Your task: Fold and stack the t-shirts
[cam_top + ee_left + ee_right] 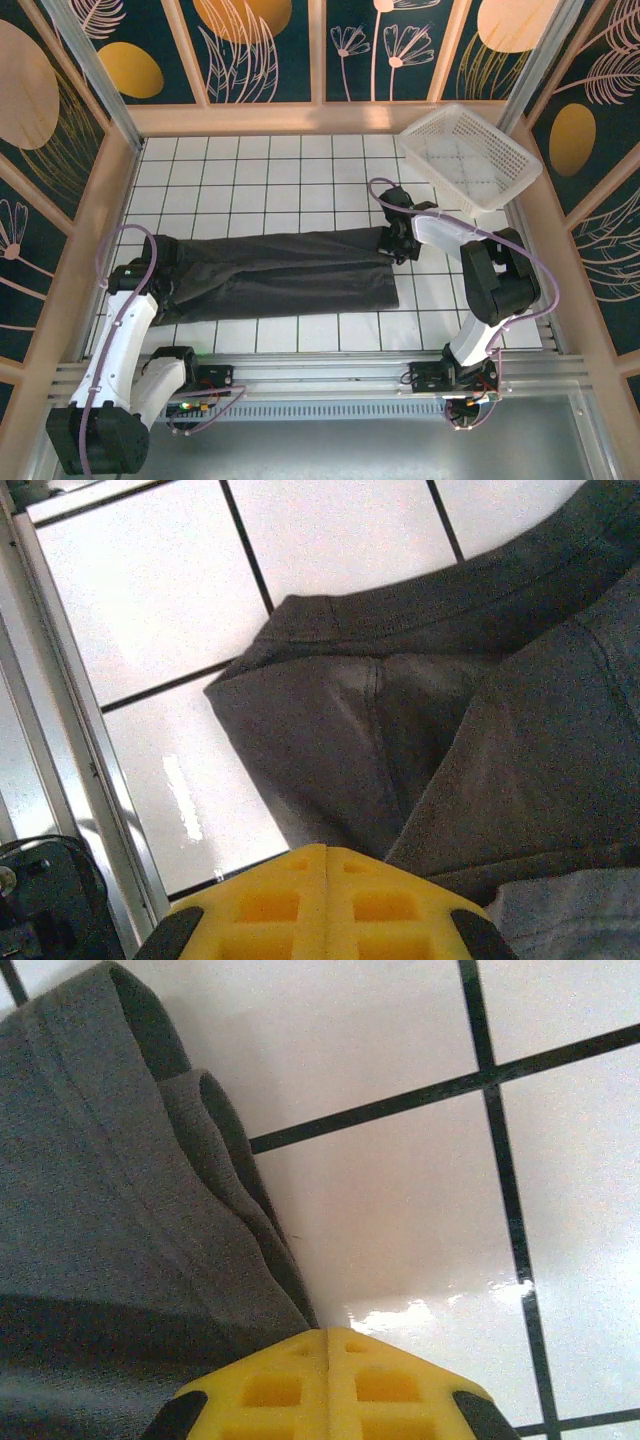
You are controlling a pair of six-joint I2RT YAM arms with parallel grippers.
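A pair of charcoal trousers, laid out lengthwise, lies flat on the white tiled table (pixel 300 180), to the left of the white mesh basket (pixel 497 135) and nearer the arm bases than it. The left gripper (pixel 325 850) sits at the trousers' end far from the basket, yellow fingers pressed together with cloth bunched just ahead of them. The right gripper (pixel 328 1332) sits at the end nearest the basket, also pressed together right at the layered cloth edge; whether either actually pinches cloth I cannot tell.
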